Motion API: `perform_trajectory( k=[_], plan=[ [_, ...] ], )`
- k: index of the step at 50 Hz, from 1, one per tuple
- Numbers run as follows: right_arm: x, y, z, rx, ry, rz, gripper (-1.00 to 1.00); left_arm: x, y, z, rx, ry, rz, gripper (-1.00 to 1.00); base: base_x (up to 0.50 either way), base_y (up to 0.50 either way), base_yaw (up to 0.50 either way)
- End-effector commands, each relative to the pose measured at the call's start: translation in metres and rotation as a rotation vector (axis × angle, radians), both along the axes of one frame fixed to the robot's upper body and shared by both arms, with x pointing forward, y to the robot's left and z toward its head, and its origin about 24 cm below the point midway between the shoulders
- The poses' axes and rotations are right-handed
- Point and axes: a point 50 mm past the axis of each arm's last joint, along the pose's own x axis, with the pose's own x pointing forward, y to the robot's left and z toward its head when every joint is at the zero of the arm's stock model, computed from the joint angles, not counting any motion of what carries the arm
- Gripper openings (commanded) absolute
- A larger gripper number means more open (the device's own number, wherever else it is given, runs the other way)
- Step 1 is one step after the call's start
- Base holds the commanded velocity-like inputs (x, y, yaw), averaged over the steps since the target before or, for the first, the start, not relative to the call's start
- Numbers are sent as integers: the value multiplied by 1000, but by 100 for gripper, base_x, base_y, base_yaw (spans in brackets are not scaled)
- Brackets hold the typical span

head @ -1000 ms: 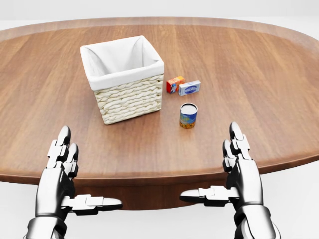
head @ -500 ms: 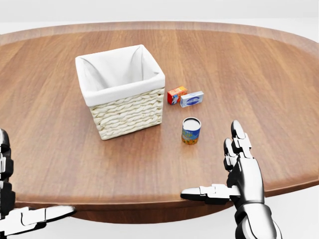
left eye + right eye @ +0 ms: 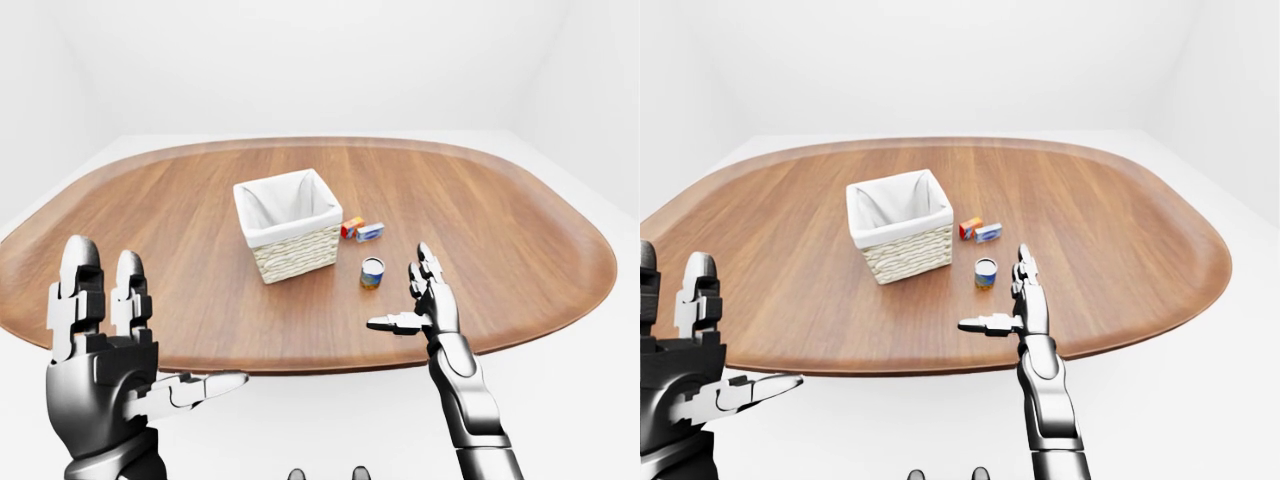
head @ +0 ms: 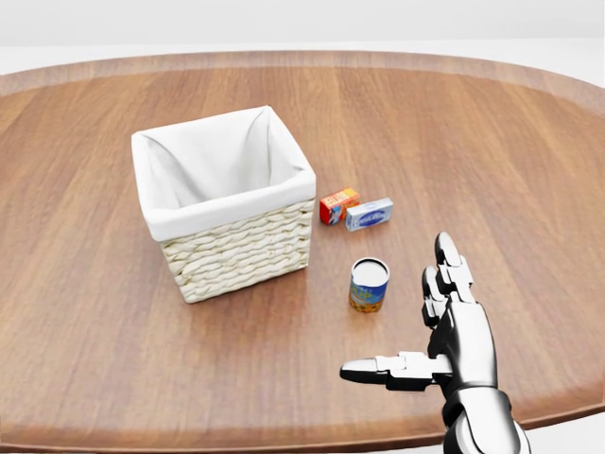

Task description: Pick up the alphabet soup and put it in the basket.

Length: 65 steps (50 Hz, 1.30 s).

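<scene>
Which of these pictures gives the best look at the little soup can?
The head view: the soup can is largest there, upright, with its lid and label visible, between the basket and the right hand. In the two eye views it is only a tiny cylinder.

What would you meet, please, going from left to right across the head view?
Basket → orange box → alphabet soup → right hand. The blue-and-white box overlaps the can's span, so I leave it out.

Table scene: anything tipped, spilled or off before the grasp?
Nothing stands out. The soup can stands upright, clear of the basket, which is empty and sits at an angle. Two small boxes lie flat beyond the can. The right hand is open beside the can, not touching.
</scene>
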Motion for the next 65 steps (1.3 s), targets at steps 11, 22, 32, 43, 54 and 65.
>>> perform_trajectory(
  k=[11, 22, 32, 43, 54, 65],
  plan=[
    [0, 2, -3, -4, 14, 9, 100, -3, -6, 1, 29, 5, -14, 100, 25, 0, 0],
    [0, 2, -3, -2, 13, 9, 100, -3, -7, -1, 32, 10, -17, 100, 26, 0, 0],
    [-1, 2, -3, -2, 14, 11, 100, -2, -7, -2, 36, 18, -19, 100, 25, 0, 0],
    [-1, 2, -4, -2, 15, 12, 100, -3, -7, -1, 36, 18, -18, 100, 25, 0, 0],
    [-1, 2, -5, -1, 17, 4, 100, -2, -7, -2, 35, 22, -19, 100, 19, 0, 0],
    [4, -4, -8, -4, 21, -30, 100, 1, -7, -4, 34, 30, -21, 100, 0, 0, 0]
  ],
)
